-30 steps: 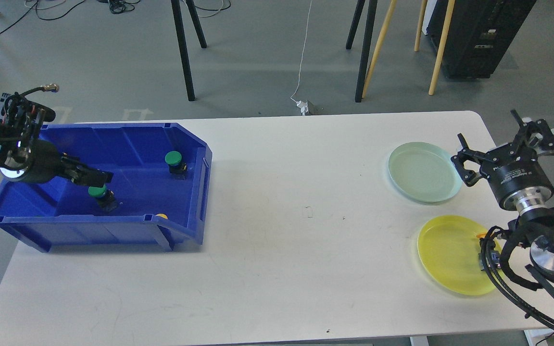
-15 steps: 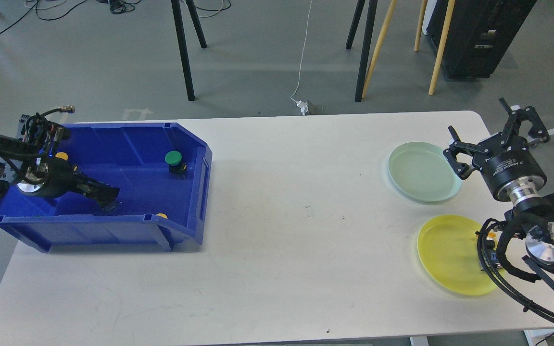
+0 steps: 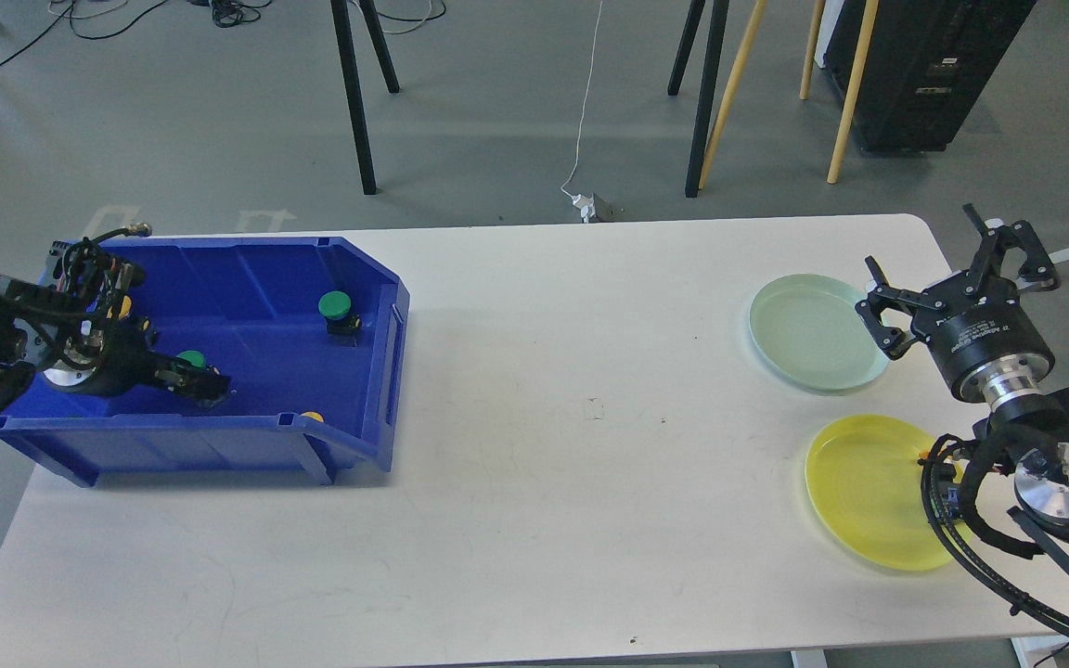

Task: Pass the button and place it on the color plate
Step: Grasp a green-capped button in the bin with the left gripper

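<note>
My left gripper reaches into the blue bin and is still mostly open at a green-capped button, low near the bin floor. A second green button stands at the bin's back right. A yellow button peeks over the front wall, and another yellow one shows by my left wrist. My right gripper is open and empty, just right of the pale green plate. The yellow plate lies in front of it.
The white table holds the bin at the left and the two plates at the right. My right arm's wrist and cables overlap the yellow plate's right rim. Chair and easel legs stand on the floor beyond the table.
My left gripper dropped onto the green button and closed only a little; the cap now shows just behind its fingers. My right gripper shifted a little to the left and stayed open.
</note>
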`<state>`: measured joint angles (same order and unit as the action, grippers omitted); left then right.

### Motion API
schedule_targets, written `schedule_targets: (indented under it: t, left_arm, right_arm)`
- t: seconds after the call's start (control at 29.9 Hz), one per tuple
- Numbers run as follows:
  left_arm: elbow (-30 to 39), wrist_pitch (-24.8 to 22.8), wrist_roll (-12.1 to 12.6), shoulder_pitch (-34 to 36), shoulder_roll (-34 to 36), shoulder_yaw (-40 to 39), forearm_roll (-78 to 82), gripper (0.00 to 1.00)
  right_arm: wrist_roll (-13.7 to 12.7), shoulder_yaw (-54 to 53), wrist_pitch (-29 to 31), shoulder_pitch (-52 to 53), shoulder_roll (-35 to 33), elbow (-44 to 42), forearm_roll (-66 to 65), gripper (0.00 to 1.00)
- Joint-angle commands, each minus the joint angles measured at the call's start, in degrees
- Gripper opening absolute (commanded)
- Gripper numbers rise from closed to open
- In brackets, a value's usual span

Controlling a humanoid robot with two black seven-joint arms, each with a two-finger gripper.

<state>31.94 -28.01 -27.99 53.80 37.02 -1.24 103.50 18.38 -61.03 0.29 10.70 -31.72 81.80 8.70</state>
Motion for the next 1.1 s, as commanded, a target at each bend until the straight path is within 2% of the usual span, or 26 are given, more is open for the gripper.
schedule_targets:
  t: [0.0, 0.3, 0.5, 0.6, 0.64, 0.77, 0.84, 1.07]
  left_arm:
    - [-0.2, 0.0, 0.0, -0.1, -0.2, -0.1, -0.1, 0.74]
    - [-1.7, 0.9, 0.0, -0.1, -1.7, -0.1, -0.3, 0.71]
    - [-2.5, 2.4, 0.0, 0.0, -1.8, -0.1, -0.3, 0.60]
    - [-2.9, 3.3, 0.0, 0.0, -1.9, -0.1, -0.4, 0.60]
    - [-2.9, 3.7, 0.0, 0.0, -2.0, -0.1, -0.6, 0.57]
    - [-3.6, 5.1, 0.0, 0.0, -2.0, -0.1, -0.4, 0.23]
    - [-3.6, 5.3, 0.0, 0.0, -2.0, -0.1, -0.4, 0.13]
    - [-2.9, 5.3, 0.0, 0.5, -1.9, -0.3, -0.7, 0.10]
  right_arm:
    - [0.0, -0.1, 0.1, -0.2, 0.0, 0.0, 0.0, 0.96]
    - [0.3, -0.2, 0.2, -1.1, 0.1, 0.1, 0.1, 0.96]
    - [0.3, -0.4, 0.3, -1.6, 0.1, 0.2, 0.1, 0.96]
    - [0.3, -0.4, 0.3, -1.7, 0.1, 0.2, 0.1, 0.96]
    - [0.3, -0.4, 0.3, -1.7, 0.1, 0.2, 0.1, 0.96]
    - [0.4, -0.4, 0.3, -1.7, 0.1, 0.2, 0.1, 0.96]
    - [0.4, -0.4, 0.3, -1.9, 0.1, 0.2, 0.1, 0.96]
    - [0.4, -0.7, 0.3, -2.3, 0.1, 0.2, 0.1, 0.96]
